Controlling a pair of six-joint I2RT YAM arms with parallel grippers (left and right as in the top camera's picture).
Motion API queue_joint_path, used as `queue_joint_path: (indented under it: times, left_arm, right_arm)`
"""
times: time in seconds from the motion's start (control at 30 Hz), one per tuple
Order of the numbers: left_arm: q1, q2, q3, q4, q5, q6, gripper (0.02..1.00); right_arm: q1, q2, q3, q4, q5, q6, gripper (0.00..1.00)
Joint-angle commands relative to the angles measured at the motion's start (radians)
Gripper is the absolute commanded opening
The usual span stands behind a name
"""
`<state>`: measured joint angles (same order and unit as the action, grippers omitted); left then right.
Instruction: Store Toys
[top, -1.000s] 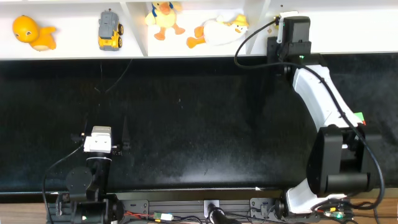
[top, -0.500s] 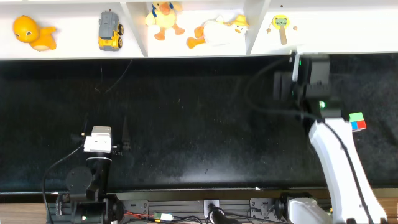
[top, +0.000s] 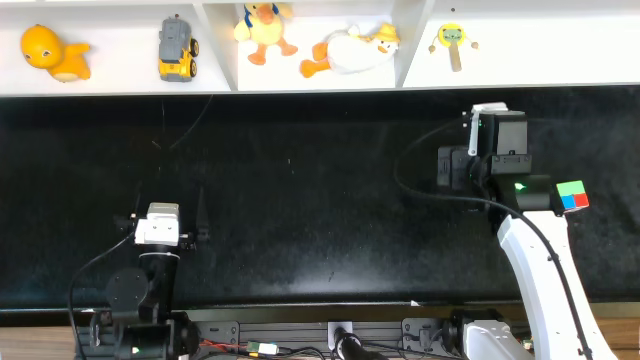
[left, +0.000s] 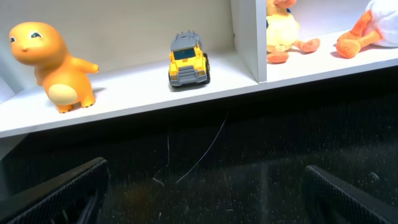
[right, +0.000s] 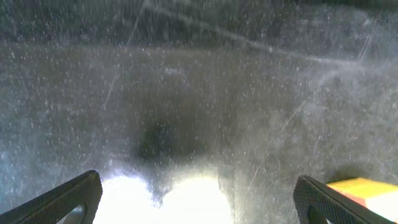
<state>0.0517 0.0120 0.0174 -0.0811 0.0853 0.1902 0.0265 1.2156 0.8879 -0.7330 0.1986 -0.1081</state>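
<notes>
The left hand (left: 205, 199) and right hand (right: 199, 205) hang empty over the worktop (top: 300, 200), fingers spread wide. Near the right hand lies a cube (top: 572, 195), green, blue and red from above, yellow in the right wrist view. The shelf (top: 120, 80) behind holds an orange figure (left: 53, 62), a truck (left: 188, 59), a seated duck (top: 265, 28), a lying duck (top: 350, 50) and a stick toy (top: 452, 40).

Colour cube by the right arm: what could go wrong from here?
1. The cube lies off to one side of the open right gripper, at the wrist view's edge; descending from here would likely miss or nudge it.
2. The arm's cable loop bulges sideways and could snag during a swing.
3. The end shelf bay already holds a small toy; placing the cube close by may knock it.
</notes>
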Motion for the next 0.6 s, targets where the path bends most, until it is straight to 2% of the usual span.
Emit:
queue_joint_path:
  times: [0.03, 0.1, 0.17, 0.2, 0.27, 0.3, 0.43, 0.6]
  left_arm:
    - [-0.007, -0.009, -0.01, 0.005, -0.008, -0.012, 0.998]
    - [-0.007, -0.009, -0.01, 0.005, -0.008, -0.012, 0.998]
    - [-0.007, -0.009, -0.01, 0.005, -0.008, -0.012, 0.998]
    - [-0.007, -0.009, -0.01, 0.005, -0.008, -0.012, 0.998]
    - [-0.007, -0.009, -0.01, 0.005, -0.008, -0.012, 0.998]
    - [-0.007, -0.009, -0.01, 0.005, -0.008, -0.012, 0.998]
    - [-0.007, -0.009, -0.01, 0.005, -0.008, -0.012, 0.998]
    - [-0.007, -0.009, -0.01, 0.005, -0.008, -0.012, 0.998]
  right_arm:
    - [-0.014, -0.005, -0.002, 0.043, -0.026, 0.003, 0.998]
    - [-0.052, -0.005, -0.002, 0.029, -0.044, -0.023, 0.996]
    - [-0.146, -0.006, -0.002, 0.011, -0.134, -0.118, 0.996]
    - [-0.249, -0.006, -0.002, -0.001, -0.235, -0.203, 0.996]
    - [-0.361, -0.006, -0.002, -0.02, -0.31, -0.289, 0.993]
    - [-0.482, -0.006, -0.002, -0.051, -0.359, -0.407, 0.996]
    - [-0.666, -0.005, -0.002, -0.135, -0.372, -0.623, 0.996]
    - [-0.862, 0.017, -0.002, -0.141, -0.419, -0.791, 0.998]
